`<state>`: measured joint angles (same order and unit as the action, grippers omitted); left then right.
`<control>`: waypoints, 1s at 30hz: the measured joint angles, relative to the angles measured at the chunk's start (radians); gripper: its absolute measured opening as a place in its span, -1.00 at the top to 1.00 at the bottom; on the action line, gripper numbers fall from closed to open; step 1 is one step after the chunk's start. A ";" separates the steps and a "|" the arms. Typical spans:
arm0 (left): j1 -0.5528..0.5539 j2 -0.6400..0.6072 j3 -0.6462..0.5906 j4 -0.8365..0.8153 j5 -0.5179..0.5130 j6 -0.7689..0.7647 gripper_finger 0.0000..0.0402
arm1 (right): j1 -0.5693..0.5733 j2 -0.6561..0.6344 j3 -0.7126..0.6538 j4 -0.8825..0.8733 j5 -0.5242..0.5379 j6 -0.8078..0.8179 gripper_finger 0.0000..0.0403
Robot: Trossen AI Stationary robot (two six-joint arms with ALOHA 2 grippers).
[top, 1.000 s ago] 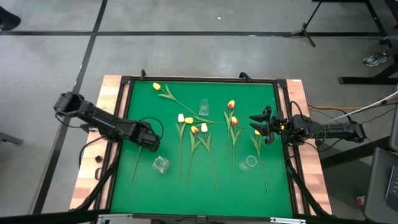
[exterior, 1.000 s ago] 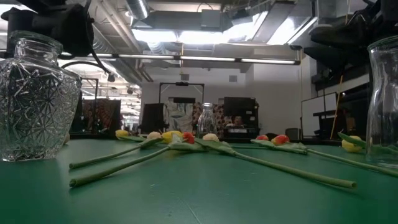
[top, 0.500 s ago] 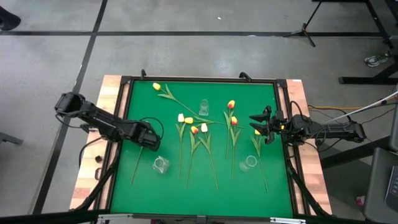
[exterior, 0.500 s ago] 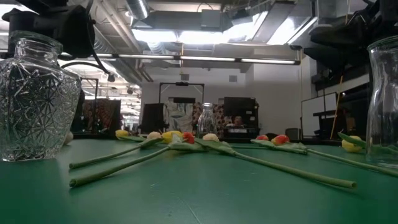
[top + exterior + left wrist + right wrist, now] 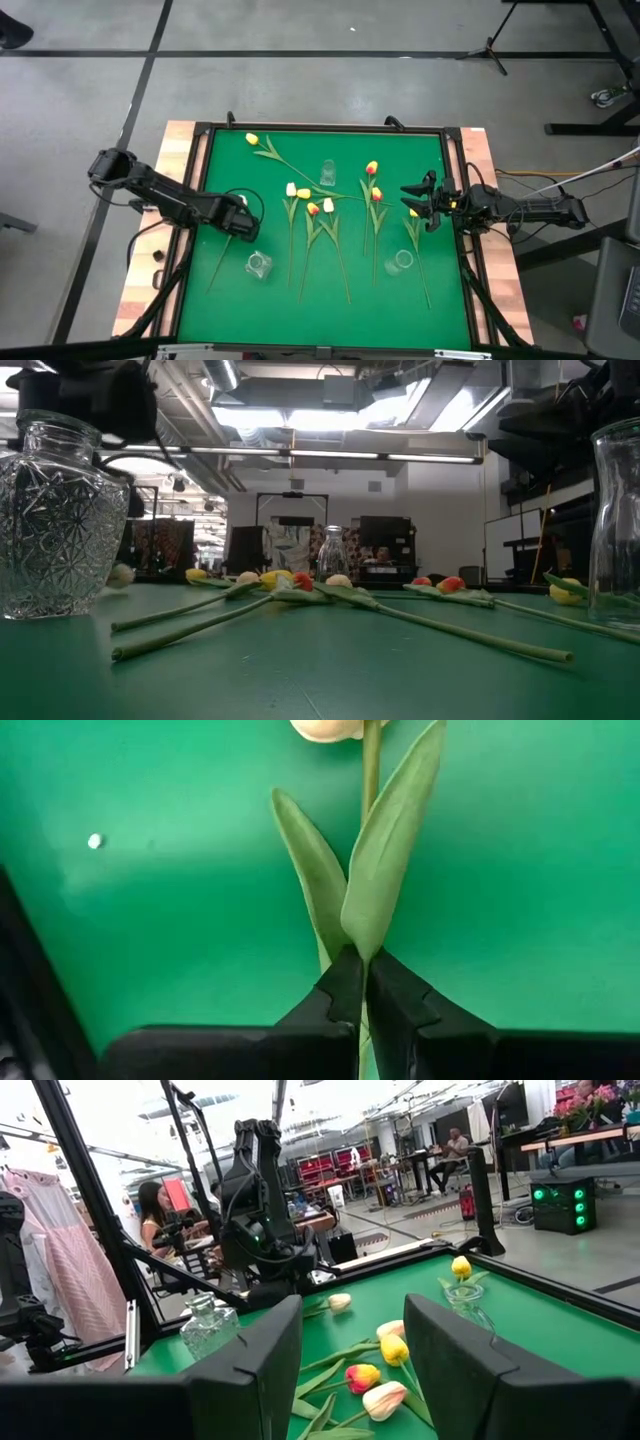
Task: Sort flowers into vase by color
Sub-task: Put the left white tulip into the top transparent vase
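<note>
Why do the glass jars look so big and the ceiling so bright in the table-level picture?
Low view: the cut-glass vase and the plain one stand close to the lens, so they loom; the ceiling lights glare white. High view: even light, the vases look small.

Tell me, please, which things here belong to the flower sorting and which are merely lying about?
Part of the job:
- left pincer, shut on a creamy white tulip
- other tulips on the green mat
- three glass vases
- right pincer, open, waiting at the mat's right edge

Lying about:
- a tripod stand on the floor
</note>
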<state>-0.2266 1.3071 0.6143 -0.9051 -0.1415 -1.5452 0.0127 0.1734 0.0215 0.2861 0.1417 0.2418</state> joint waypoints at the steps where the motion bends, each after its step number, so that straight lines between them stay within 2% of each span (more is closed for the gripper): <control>1: 0.003 0.000 0.011 0.000 -0.014 0.002 0.98 | 0.000 0.000 0.000 0.000 0.000 0.000 0.12; 8: 0.040 0.000 0.108 -0.042 -0.151 0.055 0.99 | 0.000 0.000 0.000 0.001 0.000 0.000 0.12; 16: 0.091 0.000 0.242 -0.193 -0.380 0.147 0.99 | 0.000 0.000 0.000 0.001 0.000 0.000 0.12; 25: 0.125 0.000 0.393 -0.173 -0.679 0.338 0.99 | 0.000 0.000 0.000 0.002 0.000 0.000 0.12; 30: 0.125 -0.001 0.452 -0.073 -0.814 0.487 0.99 | 0.000 0.000 0.000 0.002 0.008 -0.001 0.12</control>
<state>-0.1020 1.3064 1.0666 -0.9779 -0.9557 -1.0579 0.0127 0.1734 0.0216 0.2879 0.1497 0.2409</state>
